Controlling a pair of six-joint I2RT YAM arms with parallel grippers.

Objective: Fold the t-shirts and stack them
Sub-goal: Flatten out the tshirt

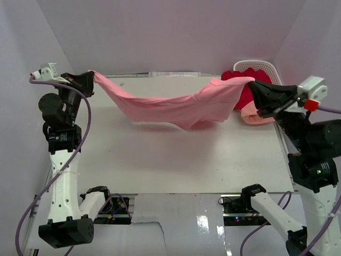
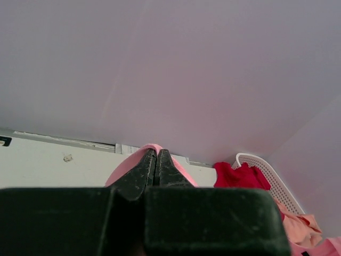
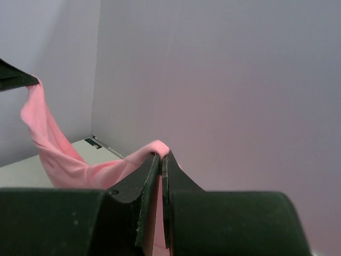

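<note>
Three shirts: pink shirt (image 1: 176, 106) (sagging) clamped in left gripper (image 1: 91, 79), right gripper (image 1: 254, 85); red shirt (image 1: 245, 97), peach shirt (image 1: 254, 117) by basket (image 1: 261, 66).

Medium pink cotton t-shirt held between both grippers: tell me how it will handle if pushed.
Probably very floppy: the medium pink cotton t-shirt sags in a deep curve between the left gripper and right gripper. Likely light, since two thin pinches at its edges carry it. Pushed on the white table, it would probably bunch, as its hanging middle is wrinkled.
</note>
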